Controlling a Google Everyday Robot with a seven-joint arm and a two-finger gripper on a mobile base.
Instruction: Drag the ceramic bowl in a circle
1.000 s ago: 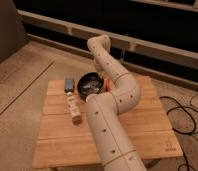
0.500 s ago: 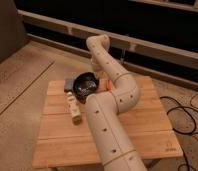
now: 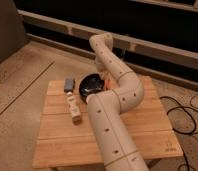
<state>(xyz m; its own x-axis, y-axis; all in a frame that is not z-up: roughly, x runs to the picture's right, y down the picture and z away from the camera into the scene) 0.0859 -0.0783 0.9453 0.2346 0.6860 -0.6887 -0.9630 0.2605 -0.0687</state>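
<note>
The ceramic bowl (image 3: 90, 85) is round, shallow and glossy black. It is held above the far middle of the wooden table (image 3: 57, 135). My white arm (image 3: 112, 120) reaches from the front over the table, bends and comes down at the bowl's right rim. My gripper (image 3: 105, 80) is at the bowl's right edge, mostly hidden behind the arm's wrist.
A small grey block (image 3: 69, 84) lies at the table's far left, left of the bowl. A light wooden or white upright item (image 3: 74, 109) stands on the left of the table. Black cables (image 3: 184, 112) lie on the floor to the right. A low wall runs behind.
The bowl and the gripper have shifted slightly toward the right along the far side of the table. The grey block and the upright item have not moved.
</note>
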